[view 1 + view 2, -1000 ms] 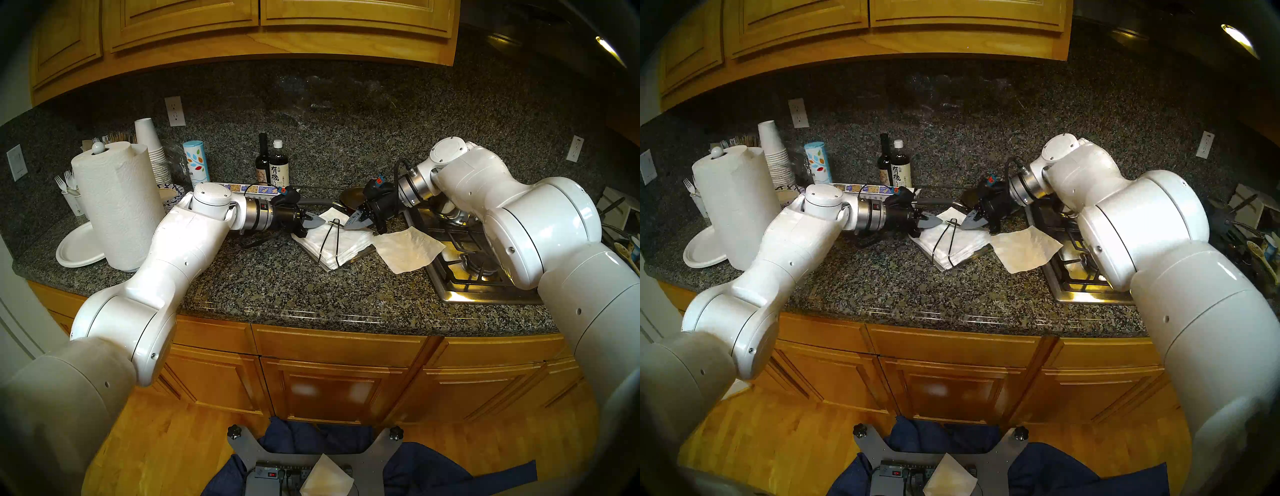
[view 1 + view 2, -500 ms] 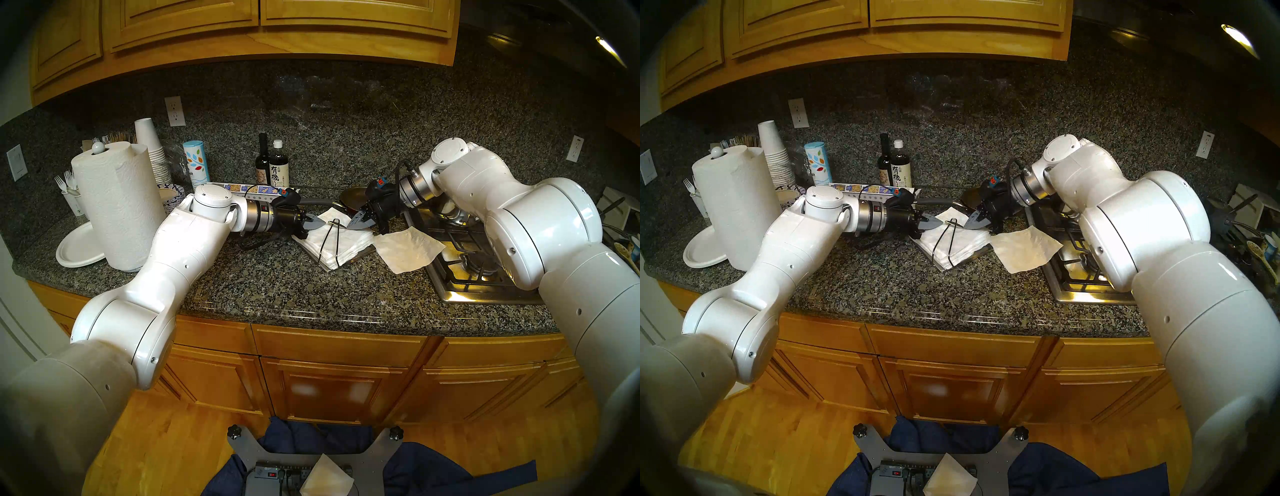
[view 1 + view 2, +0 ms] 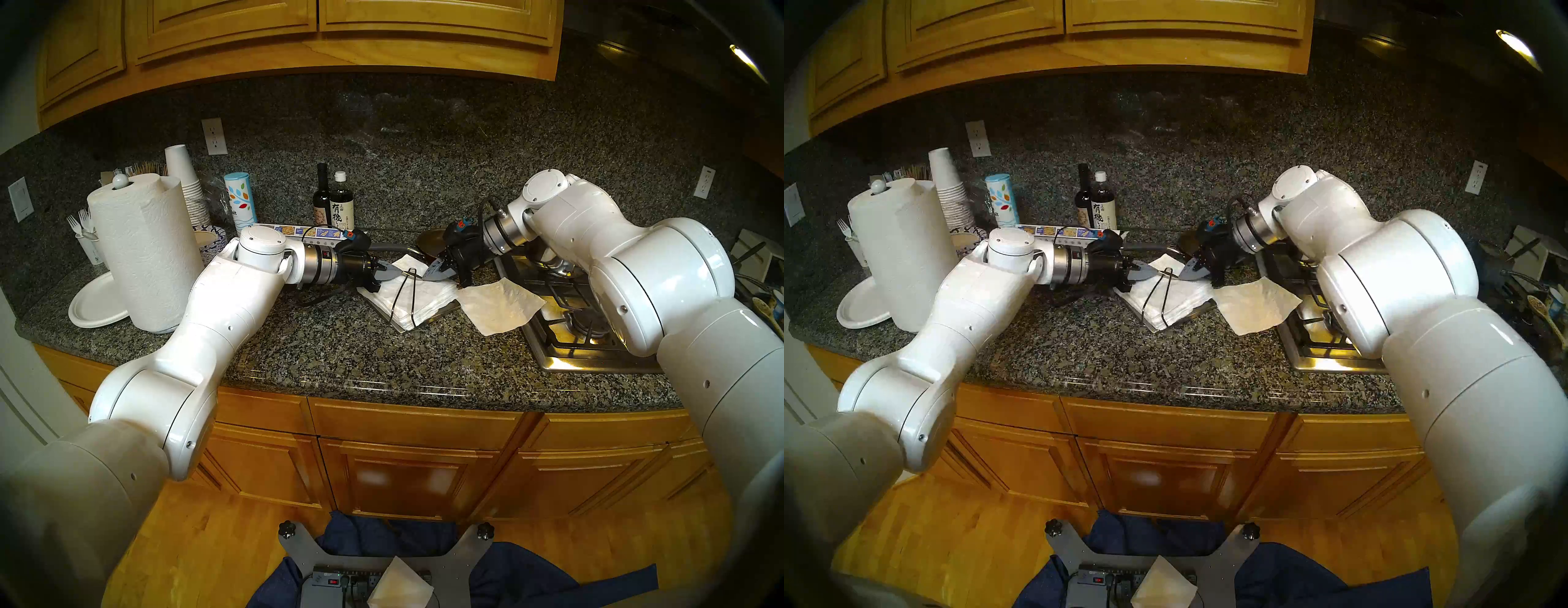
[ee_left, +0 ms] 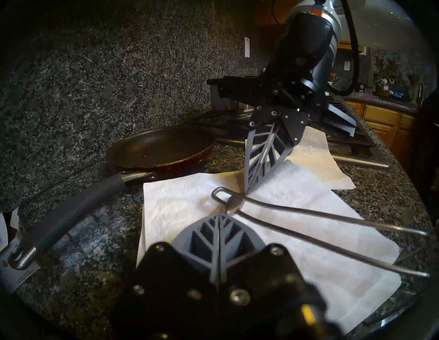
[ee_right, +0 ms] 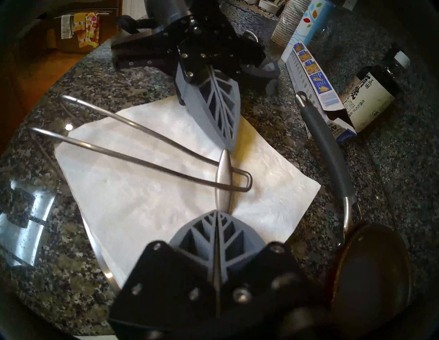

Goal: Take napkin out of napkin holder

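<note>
Both pincers are pinched shut and together hold the napkin holder's crossbar between their tips. The left pincer (image 4: 219, 217) and right pincer (image 5: 217, 213) meet tip-to-tip at the holder's wire arm (image 5: 133, 152), seemingly propping it off the napkin stack (image 3: 418, 297); one napkin (image 3: 500, 308) lies free beside the right pincer.

**A lived-in home kitchen**

Speckled granite counter (image 3: 339, 356) and matching backsplash run under honey-wood cabinets (image 3: 297, 25), with more wood doors below and a plank floor (image 3: 203, 547). A steel gas hob (image 3: 585, 339) is set into the counter on the right. A frying pan (image 4: 161, 147), soy-sauce bottles (image 3: 341, 208), a paper towel roll (image 3: 146, 254), stacked paper cups (image 3: 184, 178), a paper plate (image 3: 95, 303) and plastic forks (image 3: 80, 220) crowd the back. Dish towels (image 5: 82, 28) hang across the room.
</note>
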`<state>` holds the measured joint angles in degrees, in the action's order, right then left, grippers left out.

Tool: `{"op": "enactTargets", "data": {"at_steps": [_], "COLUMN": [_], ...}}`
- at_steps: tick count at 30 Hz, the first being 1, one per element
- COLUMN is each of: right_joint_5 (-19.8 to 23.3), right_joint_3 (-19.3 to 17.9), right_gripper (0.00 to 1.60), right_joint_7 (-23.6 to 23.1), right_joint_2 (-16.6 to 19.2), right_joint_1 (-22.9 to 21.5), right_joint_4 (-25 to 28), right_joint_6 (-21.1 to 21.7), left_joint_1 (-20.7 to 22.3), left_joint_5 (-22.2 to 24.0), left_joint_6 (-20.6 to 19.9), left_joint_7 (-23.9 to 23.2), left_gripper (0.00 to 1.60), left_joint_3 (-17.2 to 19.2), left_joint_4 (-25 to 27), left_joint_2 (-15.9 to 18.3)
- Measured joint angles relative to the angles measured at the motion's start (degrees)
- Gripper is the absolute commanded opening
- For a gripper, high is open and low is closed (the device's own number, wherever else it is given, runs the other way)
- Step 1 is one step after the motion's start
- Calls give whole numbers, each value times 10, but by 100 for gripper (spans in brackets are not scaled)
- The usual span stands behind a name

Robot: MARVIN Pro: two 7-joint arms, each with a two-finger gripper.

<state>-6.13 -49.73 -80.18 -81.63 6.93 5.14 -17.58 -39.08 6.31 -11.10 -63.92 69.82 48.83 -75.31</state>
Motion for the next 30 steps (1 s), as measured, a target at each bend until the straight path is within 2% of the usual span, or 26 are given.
{"op": "enactTargets", "data": {"at_steps": [17, 30], "right_joint_5": [-4, -1], "right_joint_3": [-1, -8], "right_gripper": [24, 24], "right_joint_7": [8, 13], "right_joint_2": [-6, -13], "right_joint_1": [2, 2], "right_joint_4": [0, 2], "right_joint_6": [3, -11], "left_joint_1": [-4, -7], "left_joint_5": [6, 9], "left_joint_6": [-21, -35], "left_joint_7": [-19, -32], "left_gripper": [0, 0], "left_joint_3": [17, 26], "left_joint_4": [9, 17], "left_joint_2": [0, -3]}}
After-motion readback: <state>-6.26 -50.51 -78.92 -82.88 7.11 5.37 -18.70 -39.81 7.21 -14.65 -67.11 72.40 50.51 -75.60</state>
